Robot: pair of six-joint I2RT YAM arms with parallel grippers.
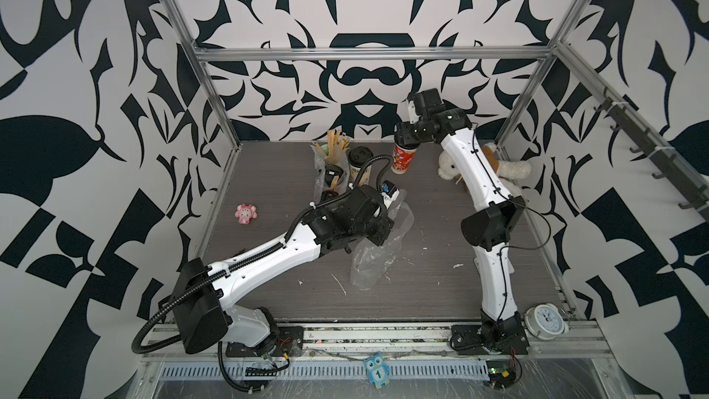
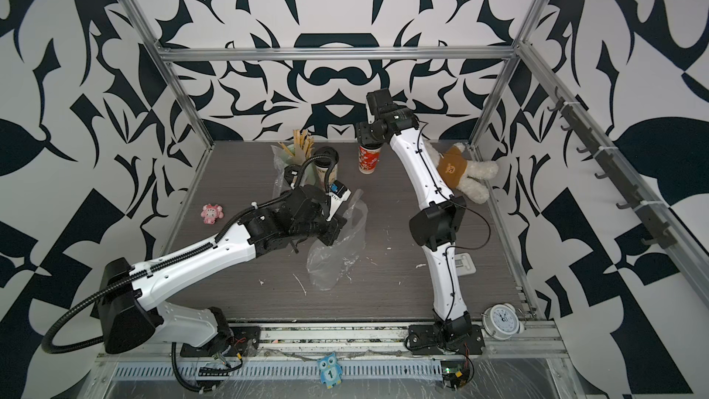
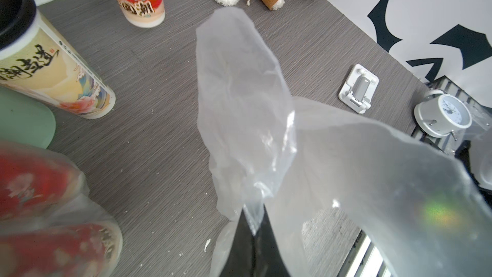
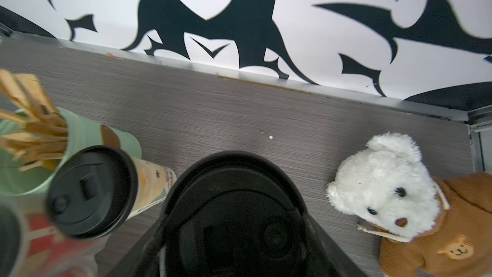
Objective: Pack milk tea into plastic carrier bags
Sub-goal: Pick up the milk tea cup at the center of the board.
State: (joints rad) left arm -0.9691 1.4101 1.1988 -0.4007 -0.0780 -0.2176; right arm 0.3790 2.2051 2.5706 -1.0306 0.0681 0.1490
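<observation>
My left gripper [image 3: 254,225] is shut on a handle of a clear, limp plastic carrier bag [image 1: 378,259] [image 3: 239,102], held up over the middle of the table. At the back, my right gripper [image 1: 406,140] [image 4: 234,235] is shut on the black lid of a red milk tea cup [image 1: 403,159] [image 4: 234,195], which stands upright. A cream-yellow cup [image 1: 360,165] [image 3: 50,75] stands to its left. Two more red cups [image 3: 53,249] sit inside a second clear bag [image 1: 320,182] beside it.
A mint-green holder of brown sticks [image 1: 333,147] stands at the back. A white teddy bear [image 2: 460,170] lies against the right wall behind my right arm. There are also a pink toy [image 1: 245,213], a white phone stand [image 3: 358,89] and an alarm clock [image 1: 546,320].
</observation>
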